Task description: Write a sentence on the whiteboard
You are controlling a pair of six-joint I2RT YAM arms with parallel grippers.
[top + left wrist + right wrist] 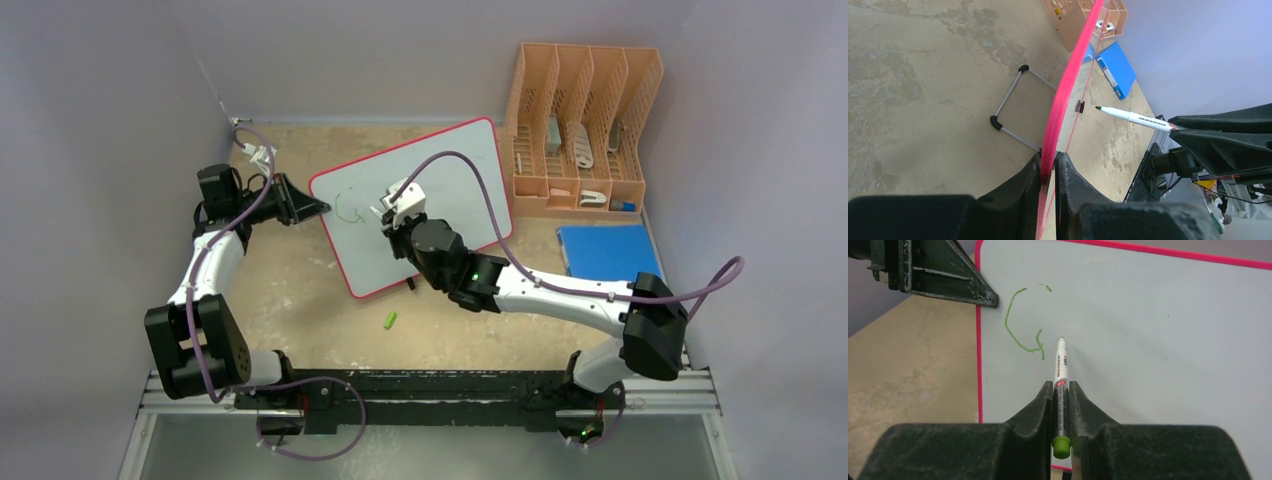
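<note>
— Where's the whiteboard [440,170]?
— Mid-table, turned askew and tilted up. It's pale grey-white with a red rim and rounded corners.
— And the sentence [1006,322]?
— One thin green letter, a rough G, near its left edge.

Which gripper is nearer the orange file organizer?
Right. The right gripper, holding the green marker over the whiteboard's middle, is nearer the orange file organizer; the left gripper clamps the whiteboard's edge farthest from it.

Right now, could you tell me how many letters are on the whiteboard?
1: a green G near the whiteboard's left edge, beside the marker tip; the right tool may hide more.
</note>
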